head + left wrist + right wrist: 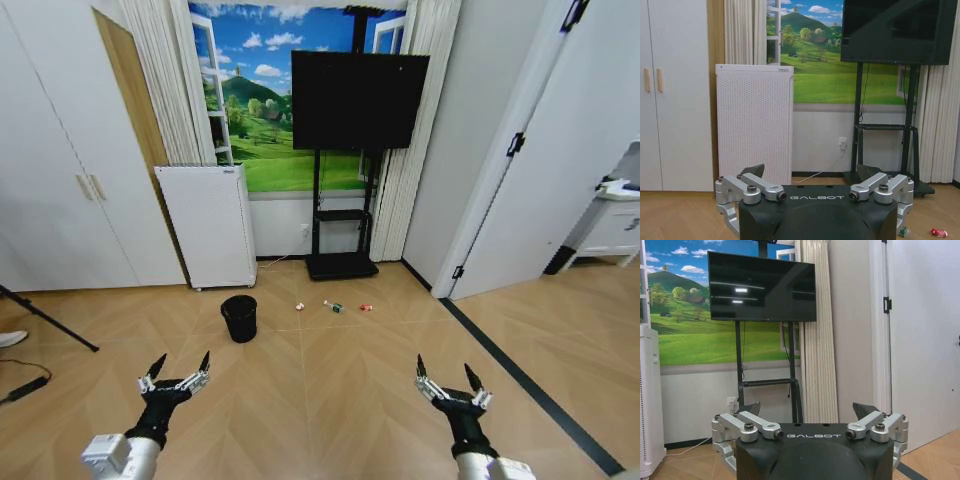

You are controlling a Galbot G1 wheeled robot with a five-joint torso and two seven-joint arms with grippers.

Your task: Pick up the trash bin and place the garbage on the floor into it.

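Two pincers hang low over the floor (330,400), both spread and holding nothing.

Left pincer (179,366) and right pincer (445,374) sit well apart, with the trash bin (239,318) standing upright ahead of the left one, near the white perforated appliance (210,225). Just beyond the bin to its right lie the white scrap (298,306), the small bottle (334,306) and the red-white item (366,308), in a row before the TV stand (341,262).

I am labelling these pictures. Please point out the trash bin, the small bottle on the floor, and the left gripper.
trash bin (239,318): head view, on its black side wall.
small bottle (334,306): head view, on its middle, lying on the floor.
left gripper (181,367): head view, midway between its open fingertips.
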